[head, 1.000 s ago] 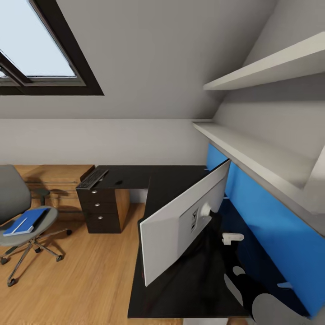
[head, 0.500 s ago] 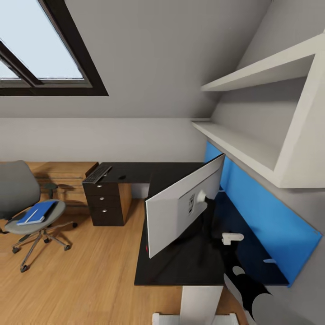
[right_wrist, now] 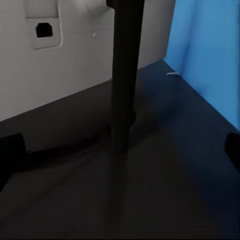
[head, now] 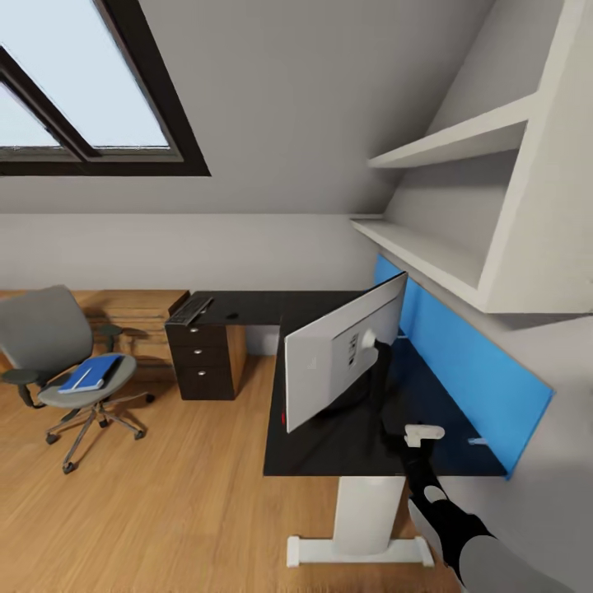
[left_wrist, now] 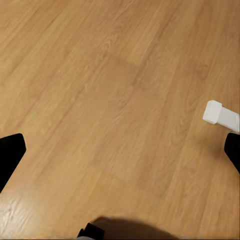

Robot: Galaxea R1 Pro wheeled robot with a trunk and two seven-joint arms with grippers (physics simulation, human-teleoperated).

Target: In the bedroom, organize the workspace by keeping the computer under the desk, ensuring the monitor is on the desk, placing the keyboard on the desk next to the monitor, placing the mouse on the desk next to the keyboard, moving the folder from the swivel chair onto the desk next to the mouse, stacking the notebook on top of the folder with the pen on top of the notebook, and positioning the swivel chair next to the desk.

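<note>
Fingertips of the right hand [right_wrist: 120,150] are showing as dark tips at opposite edges of the right wrist view, spread wide and grasping nothing, aimed at the monitor's dark stand post [right_wrist: 124,80] rising from the black worktop [right_wrist: 170,165]. In the head view the right arm [head: 449,519] is reaching forward over the worktop's near end, behind the monitor [head: 342,362], whose white back is facing the robot. The left hand [left_wrist: 120,150] is hanging over bare wood floor [left_wrist: 100,100], its tips likewise far apart and empty.

The monitor is likely top-heavy and awkward: better gripped at the stiff post than at the thin panel. On the worktop's far leg the keyboard [head: 190,310] and the mouse [head: 233,315] are lying, well apart from the monitor. The swivel chair [head: 70,362] is standing on the floor, apart from the worktop, carrying the blue folder [head: 92,373] with something pale on top, too small to name. The folder is probably light, stiff and slippery, best pinched at an edge overhanging the seat.
</note>
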